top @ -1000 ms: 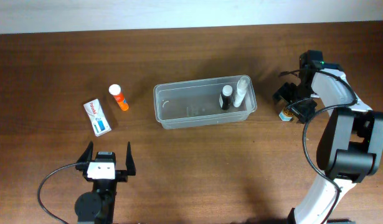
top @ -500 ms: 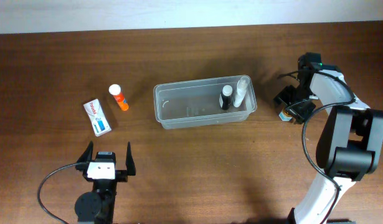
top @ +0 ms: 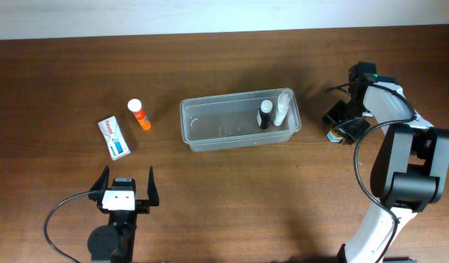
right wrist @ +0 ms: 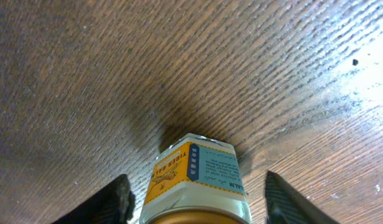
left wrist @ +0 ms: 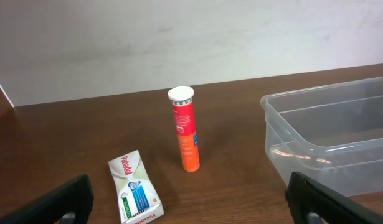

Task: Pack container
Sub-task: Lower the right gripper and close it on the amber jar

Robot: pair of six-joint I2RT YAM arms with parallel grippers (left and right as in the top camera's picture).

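Right jaws apart astride a labelled jar (right wrist: 196, 177), seemingly untouched, mostly hidden overhead, left jaws open facing the Panadol box and orange tube.

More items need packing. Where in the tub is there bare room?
The container floor is bare at left and middle, from its left wall to the white-capped black bottle. The right end is crowded: that bottle and a white bottle sit there.

Robot test bench, likely lab: bare wooden table (top: 63, 73), plain white wall (left wrist: 116, 43) behind.
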